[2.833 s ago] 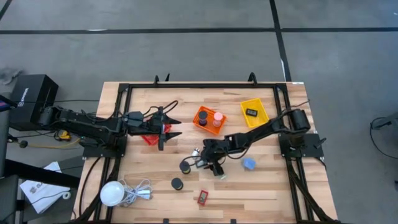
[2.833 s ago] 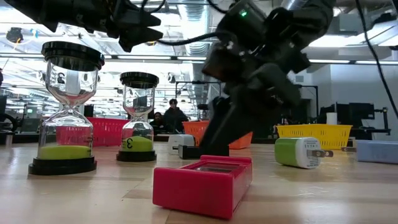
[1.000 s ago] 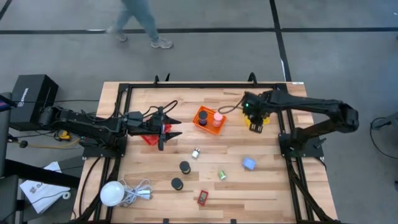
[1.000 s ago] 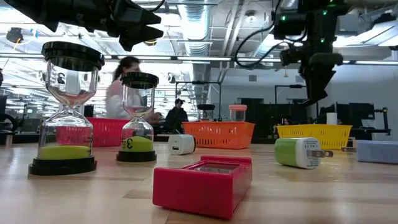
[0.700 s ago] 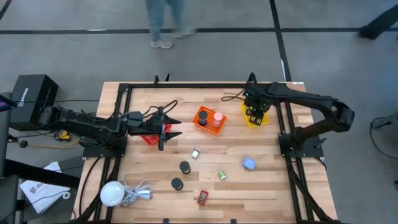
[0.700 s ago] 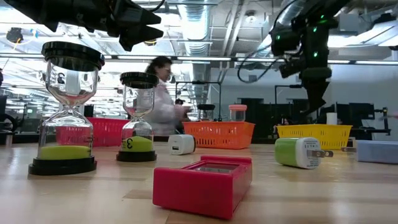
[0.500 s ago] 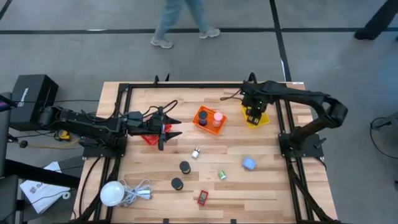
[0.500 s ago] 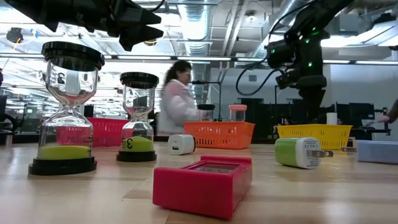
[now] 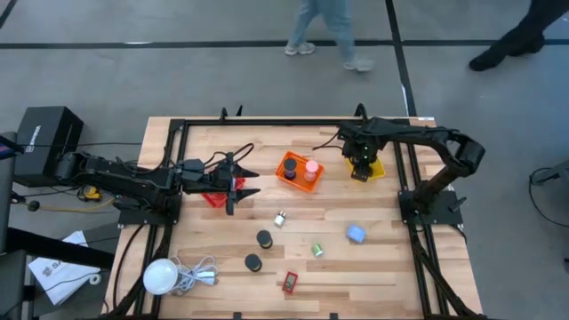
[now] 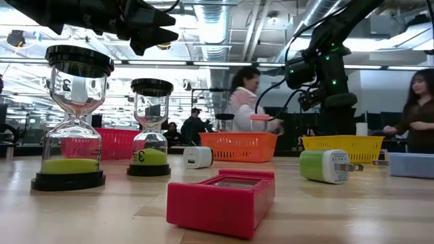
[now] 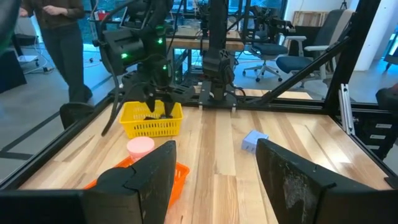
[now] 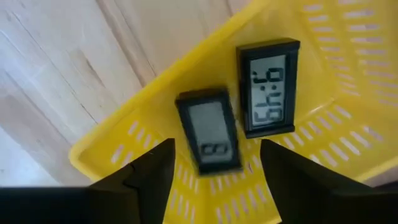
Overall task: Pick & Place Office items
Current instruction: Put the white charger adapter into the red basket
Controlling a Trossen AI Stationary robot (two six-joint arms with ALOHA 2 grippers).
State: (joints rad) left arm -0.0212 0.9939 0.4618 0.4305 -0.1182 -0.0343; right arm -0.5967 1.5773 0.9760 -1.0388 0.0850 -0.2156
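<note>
The left pincer [image 9: 242, 183] waits spread above the red mesh basket [image 9: 212, 197], clear of the work. Loose items remain mid-surface, two black-capped hourglasses [image 9: 264, 238] among them. The right pincer [image 12: 211, 180] hangs spread over the yellow mesh basket [image 12: 348, 74]; two small black digital clocks [image 12: 208, 138] lie inside, one apparently just dropped. Basket walls stand close, so rising straight looks safest.

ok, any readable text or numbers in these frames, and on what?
"3": on the smaller hourglass, at its green lower half.
"6:45", seen rotated: display of one black clock in the yellow basket.
Other clock: digits only partly shown, unreadable.
Black box: white label too small to read.
</note>
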